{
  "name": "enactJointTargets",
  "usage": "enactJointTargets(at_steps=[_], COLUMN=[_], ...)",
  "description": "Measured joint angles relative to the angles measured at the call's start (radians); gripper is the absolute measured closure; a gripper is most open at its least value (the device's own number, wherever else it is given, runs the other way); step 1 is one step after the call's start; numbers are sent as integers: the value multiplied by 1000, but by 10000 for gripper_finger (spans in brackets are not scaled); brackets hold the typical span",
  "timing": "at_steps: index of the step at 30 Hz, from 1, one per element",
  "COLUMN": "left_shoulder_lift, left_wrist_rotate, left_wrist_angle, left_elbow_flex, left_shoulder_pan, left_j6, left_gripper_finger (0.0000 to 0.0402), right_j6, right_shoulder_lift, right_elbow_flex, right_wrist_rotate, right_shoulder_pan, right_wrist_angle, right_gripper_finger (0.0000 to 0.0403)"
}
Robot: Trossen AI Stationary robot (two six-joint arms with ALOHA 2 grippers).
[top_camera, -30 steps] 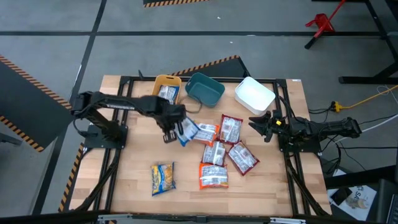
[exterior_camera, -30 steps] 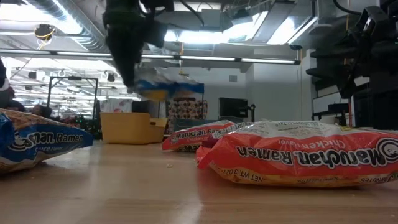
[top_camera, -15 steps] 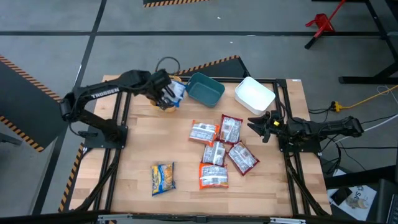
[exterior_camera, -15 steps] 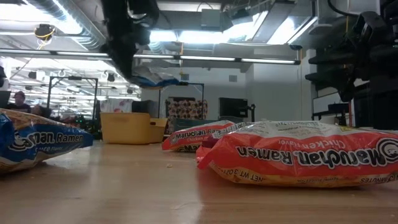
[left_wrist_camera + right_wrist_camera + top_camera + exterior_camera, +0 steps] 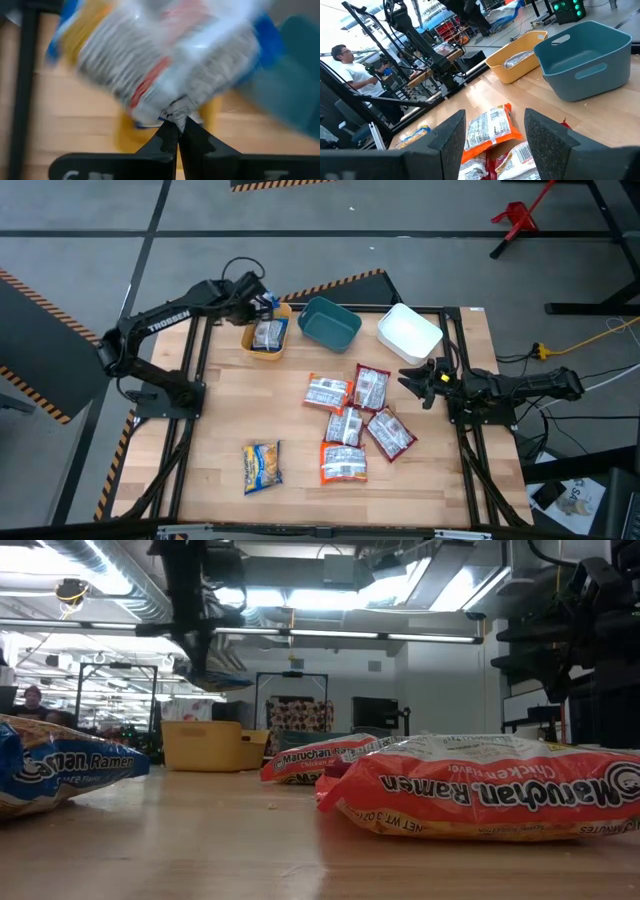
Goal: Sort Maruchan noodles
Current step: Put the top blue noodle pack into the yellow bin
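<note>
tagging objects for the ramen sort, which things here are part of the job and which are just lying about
Part of the job:
- left gripper holding a blue packet
- loose packets
- packet in the yellow bin
- teal bin, white bin

Lying about:
- red stand
- yellow cable

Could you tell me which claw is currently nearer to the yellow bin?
The left claw: it hangs over the yellow bin, shut on a blue packet. The right claw waits open at the table's right side, beyond the white bin.

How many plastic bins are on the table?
3, in a row along the table's far edge: the yellow bin nearest the left arm, with a packet inside, the teal bin in the middle, and the white bin nearest the right arm.
</note>
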Motion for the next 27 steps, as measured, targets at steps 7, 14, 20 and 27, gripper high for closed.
enactJointTargets(at_steps=[7,14,20,27], left_shoulder_lift=[0,0,0,0], left_wrist_rotate=[-93,-159,-150,-137], left_wrist_angle=[74,81,206,335], left_elbow_flex=[-39,-125,-222,-304], left_shoulder_pan=[-115,-209,-232,-229], left_j6=[-331,-584,-632,-615], left_gripper_finger=[401,401,401,401], right_j6=[0,-1,-4,-5], right_shoulder_lift=[0,0,0,0], right_elbow_flex=[0,0,0,0], right_wrist_rotate=[0,-1,-2,-2], right_shoulder_pan=[0,0,0,0], right_wrist_angle=[0,0,0,0], right_gripper_finger=[212,212,212,212])
